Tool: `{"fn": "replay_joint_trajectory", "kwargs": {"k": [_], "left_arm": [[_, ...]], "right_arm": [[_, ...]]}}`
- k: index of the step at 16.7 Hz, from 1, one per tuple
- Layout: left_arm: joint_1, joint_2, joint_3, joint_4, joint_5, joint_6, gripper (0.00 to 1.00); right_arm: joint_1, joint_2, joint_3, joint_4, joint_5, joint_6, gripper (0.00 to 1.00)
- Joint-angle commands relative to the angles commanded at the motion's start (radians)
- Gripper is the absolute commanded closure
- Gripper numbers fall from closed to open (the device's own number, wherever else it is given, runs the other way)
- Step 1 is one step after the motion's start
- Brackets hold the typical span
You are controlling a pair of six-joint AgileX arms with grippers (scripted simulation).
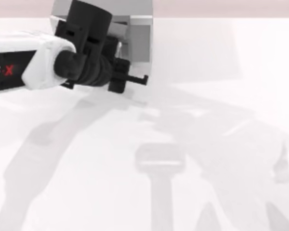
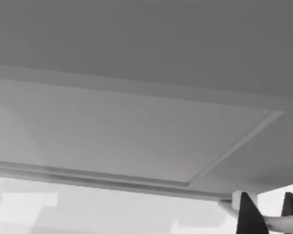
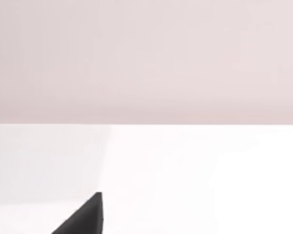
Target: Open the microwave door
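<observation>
I count one microwave (image 1: 135,33), at the table's (image 1: 221,96) far edge, left of centre, mostly hidden under my left arm. Its cavity is not visible, so I can't say what it holds. One microwave door (image 2: 127,131) fills my left wrist view, just beyond the jaws; its pale bar handle (image 2: 278,224) lies between the two dark fingertips (image 2: 249,217). My left gripper (image 1: 135,79) reaches in level from the left, jaws narrowed around that handle. My right gripper (image 3: 85,217) shows one finger only; I cannot tell its jaws.
</observation>
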Motion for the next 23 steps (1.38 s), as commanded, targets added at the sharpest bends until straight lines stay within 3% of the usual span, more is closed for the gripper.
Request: {"fn": "replay_joint_trajectory", "kwargs": {"k": [11,23], "left_arm": [[0.026,-0.035,-0.045,0.01,0.06,0.069,1.0],[0.026,-0.035,-0.045,0.01,0.061,0.071,1.0]], "right_arm": [[0.0,0.0,0.0,0.0,0.0,0.0,0.0],[0.0,0.0,0.0,0.0,0.0,0.0,0.0]]}}
